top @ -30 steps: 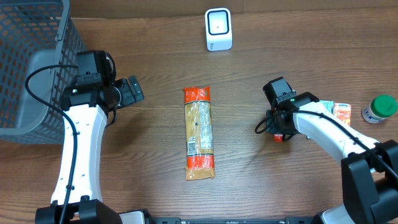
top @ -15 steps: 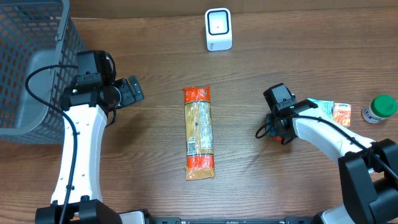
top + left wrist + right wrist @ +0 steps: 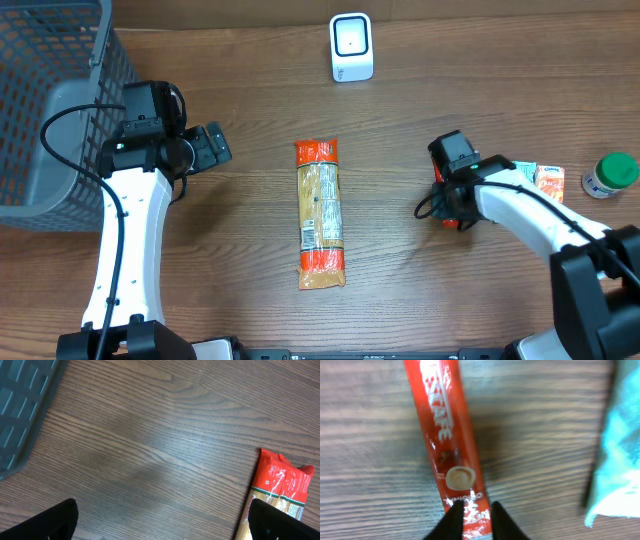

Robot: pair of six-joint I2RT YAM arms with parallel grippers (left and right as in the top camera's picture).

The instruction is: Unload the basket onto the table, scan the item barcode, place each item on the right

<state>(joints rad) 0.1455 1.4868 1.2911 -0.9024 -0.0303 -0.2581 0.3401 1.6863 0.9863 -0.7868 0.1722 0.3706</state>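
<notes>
On counter point(image 3: 400, 300), right side, thin red coffee-stick sachet point(image 3: 445, 435) lies flat, my right claw point(image 3: 474, 511) over its end. Looks light, floppy, slick foil; I'd rather hold mid-length, against drooping. Left claw point(image 3: 162, 521) spread wide, empty.

place: mock shop checkout | evidence: barcode scanner point(image 3: 351, 47), grey basket point(image 3: 50, 40), pasta packet point(image 3: 321, 213), wooden table point(image 3: 230, 260)

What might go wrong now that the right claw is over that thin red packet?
The right gripper is over only the end of the red coffee stick, so it may slip or droop when lifted. The teal packet lies close beside it and might get nudged. The scanner sits far off, a long carry if the hold is weak.
</notes>
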